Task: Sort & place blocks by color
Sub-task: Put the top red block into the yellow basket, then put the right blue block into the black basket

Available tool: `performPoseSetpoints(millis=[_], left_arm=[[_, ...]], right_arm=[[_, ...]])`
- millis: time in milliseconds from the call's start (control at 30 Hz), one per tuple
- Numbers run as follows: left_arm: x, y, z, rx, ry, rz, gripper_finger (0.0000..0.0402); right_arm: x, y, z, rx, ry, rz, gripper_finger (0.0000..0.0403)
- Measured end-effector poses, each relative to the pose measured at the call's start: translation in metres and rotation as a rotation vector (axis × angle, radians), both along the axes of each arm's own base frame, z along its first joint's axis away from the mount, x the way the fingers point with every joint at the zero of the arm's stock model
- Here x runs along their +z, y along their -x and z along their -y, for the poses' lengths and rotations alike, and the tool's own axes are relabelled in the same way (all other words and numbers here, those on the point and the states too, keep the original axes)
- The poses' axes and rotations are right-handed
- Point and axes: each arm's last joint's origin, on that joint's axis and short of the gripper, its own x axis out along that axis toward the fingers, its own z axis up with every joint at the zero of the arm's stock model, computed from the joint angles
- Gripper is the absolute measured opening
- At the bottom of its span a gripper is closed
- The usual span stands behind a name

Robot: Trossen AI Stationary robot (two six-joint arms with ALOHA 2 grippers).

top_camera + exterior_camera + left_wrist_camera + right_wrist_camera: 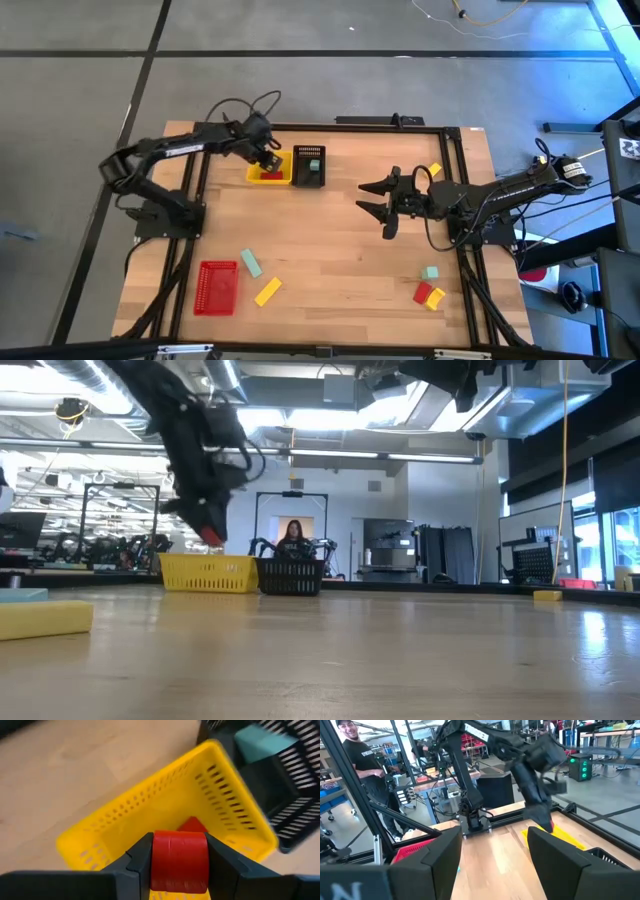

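Left tool (179, 865) is clamped on a red block (179, 861), its two dark fingers (137, 865) pressed against the block's opposite sides. It hangs over the yellow basket (268, 168) at the far left of the bench (340, 250), the block above the basket's rim in the low view. A second red piece (192, 824) lies on the basket floor directly beneath the held block. Just beside the yellow basket stands the black basket (309, 167), holding a teal block (312, 152).

Right tool (385, 200) hovers above the middle of the bench, fingers apart and holding nothing, well clear of every block.

Remaining blocks on the bench:
- a teal block (251, 263) and a yellow block (267, 291) near the front left, just beside the red basket (216, 287);
- a teal block (430, 272), a red block (422, 292) and a yellow block (436, 298) grouped at the front right, the red and yellow touching;
- a yellow block (434, 171) at the far right, near the right arm.

A person (362, 757) stands in the room beyond the bench.
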Motion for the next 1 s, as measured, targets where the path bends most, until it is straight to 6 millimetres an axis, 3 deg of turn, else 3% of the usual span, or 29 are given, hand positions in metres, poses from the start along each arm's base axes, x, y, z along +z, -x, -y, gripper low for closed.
performPoseSetpoints(millis=[267,667,867,1000], left_arm=[[-0.026,-0.008,-0.008,0.052,0.022,-0.093,0.0125],[-0.025,-0.010,-0.009,0.014,0.039,-0.071,0.0213],[0.014,-0.011,-0.010,-0.042,0.022,0.111,0.0229],[0.054,-0.006,0.010,-0.113,-0.098,0.271,0.0228]], right_arm=[[0.000,0.000,0.000,0.000,0.000,0.000,0.0228],[0.000,0.000,0.000,0.000,0.000,0.000,0.0228],[0.000,0.000,0.000,0.000,0.003,0.000,0.0228],[0.000,0.000,0.000,-0.001,0.003,0.002,0.0228]])
